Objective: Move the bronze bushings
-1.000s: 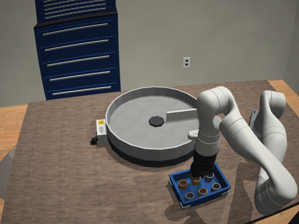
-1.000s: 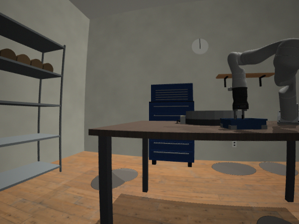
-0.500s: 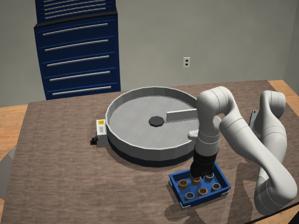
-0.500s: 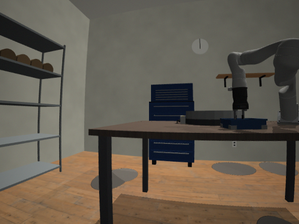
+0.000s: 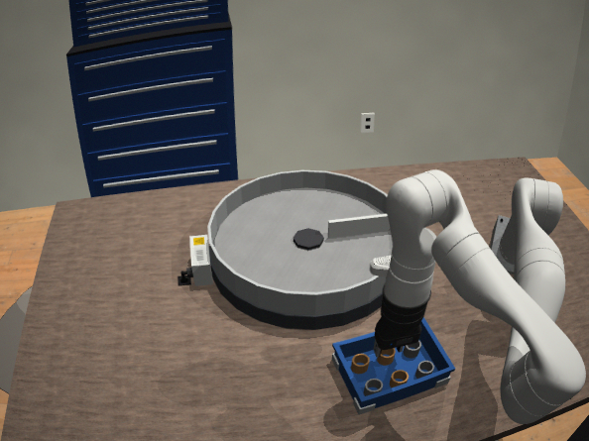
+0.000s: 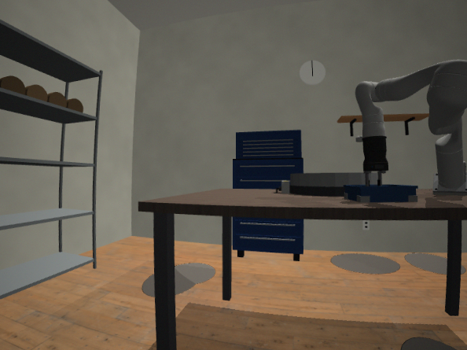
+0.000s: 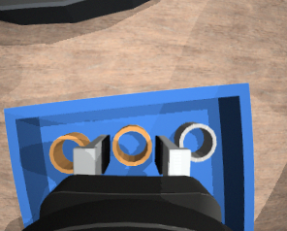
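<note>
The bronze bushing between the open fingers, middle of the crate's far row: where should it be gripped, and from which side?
Grip the bronze bushing across its outer wall, coming straight down from above. It stands upright with its open end up, and the crate walls and neighbouring bushings block a sideways approach. The open end effector already straddles it.

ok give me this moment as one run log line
gripper: open, holding nothing | position: over crate, fingers either side of a bronze bushing | disc: no bushings on it

You're looking at a brown wooden table (image 5: 124, 316). On it sit the round grey turntable (image 5: 258, 286), a small white box (image 5: 200, 262) touching its rim, the blue crate (image 5: 441, 353) nearby, and the arm's base (image 5: 498, 239).
</note>
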